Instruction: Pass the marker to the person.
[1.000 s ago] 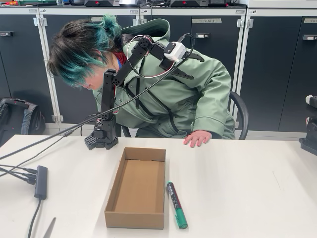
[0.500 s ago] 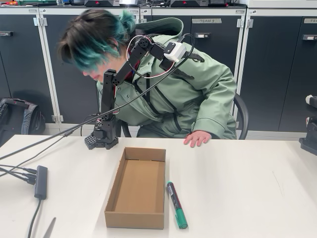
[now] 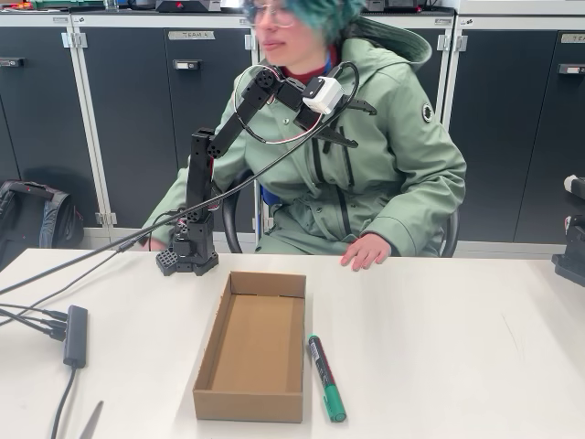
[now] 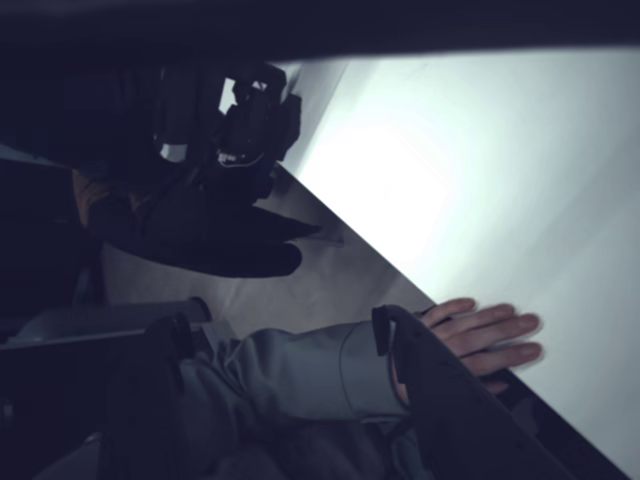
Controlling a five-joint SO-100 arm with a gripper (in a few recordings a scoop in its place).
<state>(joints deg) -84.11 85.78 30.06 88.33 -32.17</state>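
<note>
Fixed view: marker (image 3: 325, 377) flat on table (image 3: 457, 338), just right of cardboard box (image 3: 251, 345); gripper (image 3: 352, 123) raised before person (image 3: 366, 155), fingers parted, empty. Wrist view: dark fingers (image 4: 240, 250) apart over floor; person's hand (image 4: 485, 335) on table edge.

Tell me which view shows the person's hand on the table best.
The wrist view. The person's hand lies large there, flat on the white table, fingers spread, sleeve cuff visible. The fixed view shows the same hand small at the table's far edge, fingers curled downward, less detailed.
</note>
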